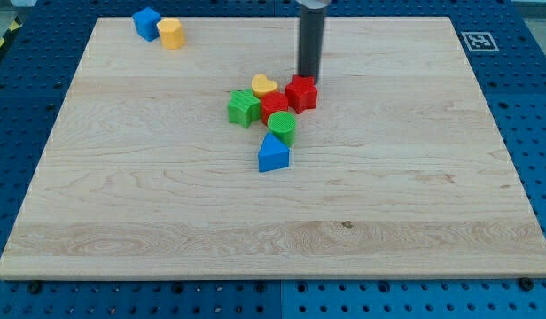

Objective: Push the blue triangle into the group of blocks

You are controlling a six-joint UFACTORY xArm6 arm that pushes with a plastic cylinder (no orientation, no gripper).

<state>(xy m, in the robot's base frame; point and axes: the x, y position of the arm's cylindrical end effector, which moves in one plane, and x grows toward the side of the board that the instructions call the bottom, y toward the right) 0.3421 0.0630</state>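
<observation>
Blue triangle [273,154] just below the cluster on the counter [167,204], right under the green cylinder [283,128]; possibly already touching it, though hard to tell at this size. My tip [308,78] at the opposite side of the group, just above the red block [301,92] on the view's right. No jaws on this rig, only a bare rod, so nothing spread or pinching.

To finish well: swing wide round the view's right of the cluster without clipping the red block, come in below the triangle, then push straight toward the view's top, centred on its lower edge so as not to spin it aside. Keep the push short, to avoid scattering the group.

Counted: eight blocks.
- Blue, two: the triangle, plus a blue block [147,22] at top left.
- Yellow, two: a yellow heart [265,86], a yellow block [171,32].
- Green, two: the cylinder, a green block [244,107].
- Red, two: the one named, another red piece [275,106] mid-cluster.
</observation>
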